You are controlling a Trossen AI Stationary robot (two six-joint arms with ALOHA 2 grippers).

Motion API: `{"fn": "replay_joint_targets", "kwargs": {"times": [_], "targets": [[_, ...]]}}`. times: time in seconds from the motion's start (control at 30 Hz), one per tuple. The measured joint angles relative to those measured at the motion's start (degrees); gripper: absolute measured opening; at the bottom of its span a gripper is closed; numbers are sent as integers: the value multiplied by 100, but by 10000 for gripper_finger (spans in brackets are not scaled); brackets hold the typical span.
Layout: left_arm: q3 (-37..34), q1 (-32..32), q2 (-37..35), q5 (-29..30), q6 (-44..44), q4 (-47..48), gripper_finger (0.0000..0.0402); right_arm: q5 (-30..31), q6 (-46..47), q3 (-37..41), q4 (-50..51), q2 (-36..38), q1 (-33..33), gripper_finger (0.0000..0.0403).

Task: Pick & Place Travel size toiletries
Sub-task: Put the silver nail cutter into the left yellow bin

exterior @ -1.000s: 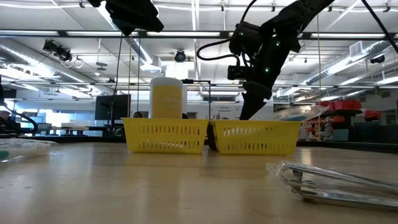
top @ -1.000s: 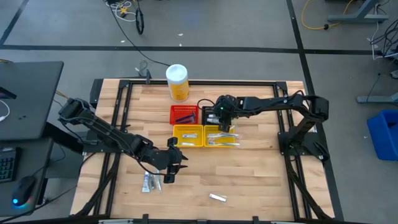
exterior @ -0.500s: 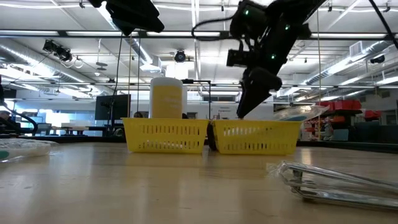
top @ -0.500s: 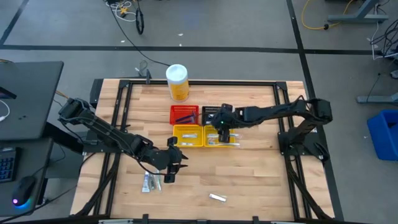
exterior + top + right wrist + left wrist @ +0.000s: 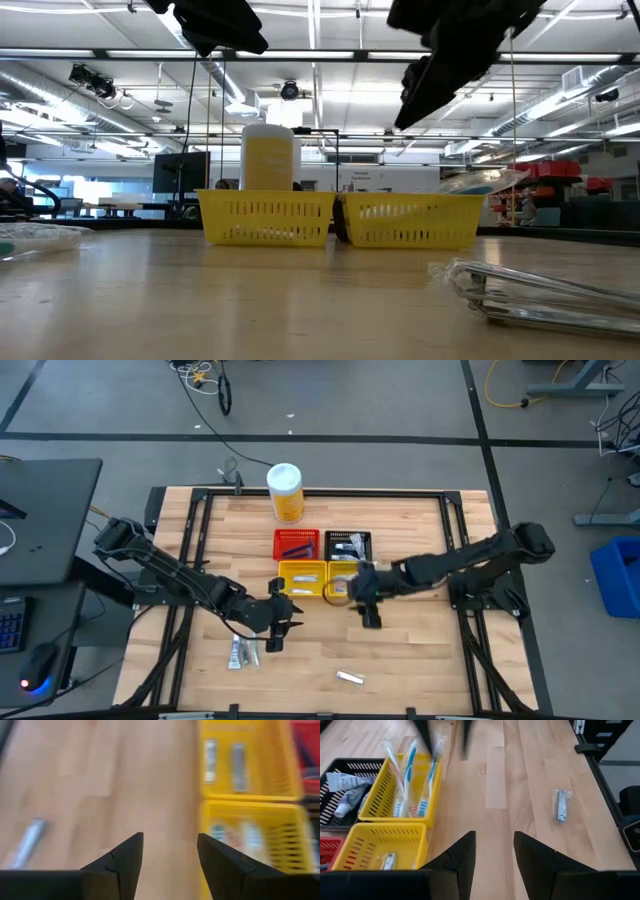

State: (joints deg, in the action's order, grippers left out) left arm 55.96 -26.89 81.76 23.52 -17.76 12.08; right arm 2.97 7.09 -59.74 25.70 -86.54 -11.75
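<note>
Right claw (image 5: 370,610) empty, jaws apart, hanging just off the yellow baskets (image 5: 303,577); loose silver nail clipper lying on bare counter (image 5: 420,650) toward the front edge, long axis roughly crosswise, nearer this claw than the open, empty left claw (image 5: 277,628).

Yellow baskets (image 5: 397,787), blue-striped toothbrushes (image 5: 410,780).

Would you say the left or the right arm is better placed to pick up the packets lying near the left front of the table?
Probably left: its open gripper hovers beside the packets, while the right gripper is by the baskets.
</note>
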Motion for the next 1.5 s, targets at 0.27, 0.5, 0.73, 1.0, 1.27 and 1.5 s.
{"fn": "replay_joint_targets", "kwargs": {"times": [0.27, 0.5, 0.73, 1.0, 1.27, 1.5], "targets": [[2, -2, -2, -42, -259, 36, 144, -16, 806, 2, -72, -63, -825, 206], [4, -2, -2, -244, -266, 318, 144, -14, 1478, 2, -196, -175, -1385, 220], [7, -2, -2, 159, -682, 747, 144, 11, 1797, 2, -441, -406, -1798, 218], [7, -2, -2, 280, -889, 738, 144, 149, 2244, 2, -1083, -899, -2040, 208], [7, -66, -2, 109, -862, 661, 144, 228, 2411, 2, -1374, -1267, -2244, 203], [7, -340, -2, -124, -1711, 757, 144, 300, 2610, 2, -1422, -1461, -2391, 203]]}}
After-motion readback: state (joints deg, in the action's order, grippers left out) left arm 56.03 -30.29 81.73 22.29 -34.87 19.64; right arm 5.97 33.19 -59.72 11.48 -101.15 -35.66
